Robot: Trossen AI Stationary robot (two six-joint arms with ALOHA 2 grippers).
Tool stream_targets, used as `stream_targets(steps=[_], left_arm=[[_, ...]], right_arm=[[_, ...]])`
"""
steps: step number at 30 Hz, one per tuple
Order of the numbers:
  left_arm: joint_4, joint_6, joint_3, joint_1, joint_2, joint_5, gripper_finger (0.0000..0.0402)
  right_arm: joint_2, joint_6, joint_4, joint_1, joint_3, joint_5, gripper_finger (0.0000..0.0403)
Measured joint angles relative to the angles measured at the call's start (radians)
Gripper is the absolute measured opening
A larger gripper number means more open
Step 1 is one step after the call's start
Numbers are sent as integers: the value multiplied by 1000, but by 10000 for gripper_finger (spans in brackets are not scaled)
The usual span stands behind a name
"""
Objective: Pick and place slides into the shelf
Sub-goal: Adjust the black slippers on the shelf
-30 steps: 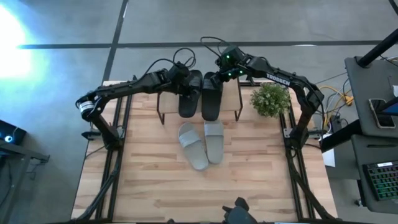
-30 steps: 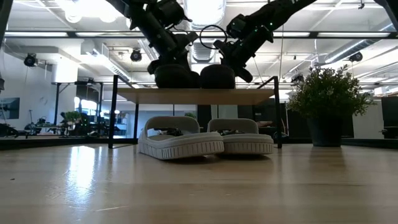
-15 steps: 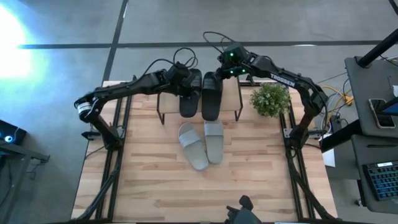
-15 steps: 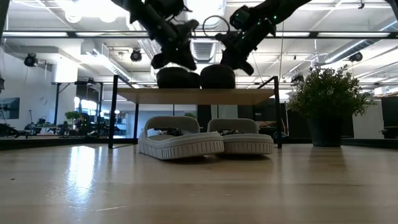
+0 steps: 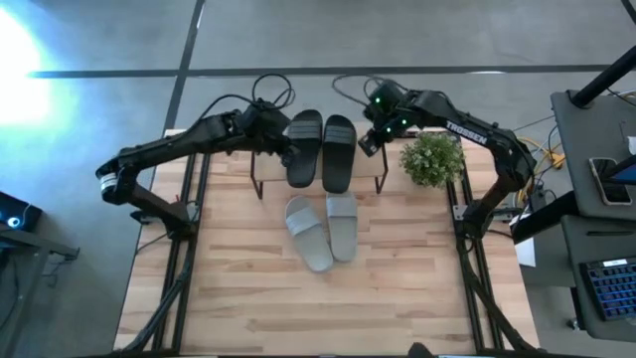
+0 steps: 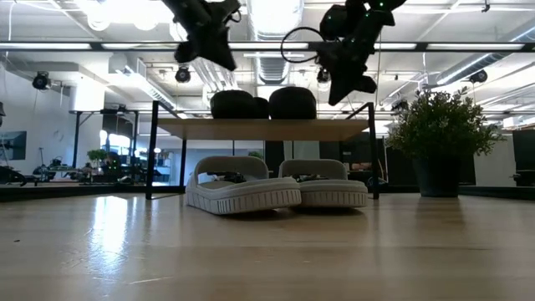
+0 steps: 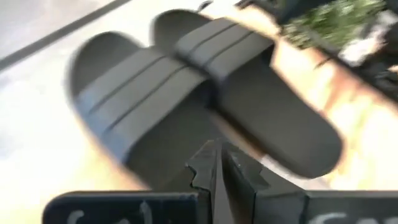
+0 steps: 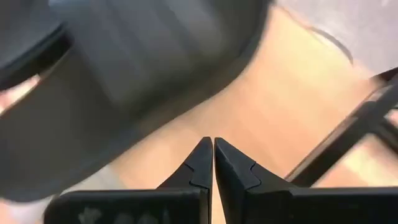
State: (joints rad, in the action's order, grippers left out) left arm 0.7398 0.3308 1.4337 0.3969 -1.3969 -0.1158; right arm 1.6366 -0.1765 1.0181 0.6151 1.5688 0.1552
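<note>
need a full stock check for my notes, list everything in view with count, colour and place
black slides: two, black, side by side on top of the shelf.
light grey slides: two, light grey, on the table in front of the shelf, their far ends under it.
shelf: one, light wood top with thin black legs, at the far middle of the table.
potted plant: one, green in a dark pot, on the table right of the shelf.
table: one, light wood.
left gripper: one, dark, shut and empty, raised off the shelf's left side.
right gripper: one, dark, shut and empty, raised off the shelf's right side.
</note>
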Motion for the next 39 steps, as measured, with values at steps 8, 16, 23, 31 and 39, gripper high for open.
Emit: stream_targets(steps=[8,16,23,31,39], left_arm=[[75,4,-75,2,53,-82,10],[91,41,-164,2,50,-95,10],[98,58,-207,2,58,-96,10],[110,51,-207,2,58,-165,10],[107,27,-211,37,58,-212,10]], right_arm=[[9,-52,-88,-79,-57,1,8],[28,-88,-166,-82,-60,-21,8],[29,-96,-173,-78,-60,-103,8],[29,-104,-173,-78,-60,-129,8],[28,-104,-84,-88,-61,-37,9]])
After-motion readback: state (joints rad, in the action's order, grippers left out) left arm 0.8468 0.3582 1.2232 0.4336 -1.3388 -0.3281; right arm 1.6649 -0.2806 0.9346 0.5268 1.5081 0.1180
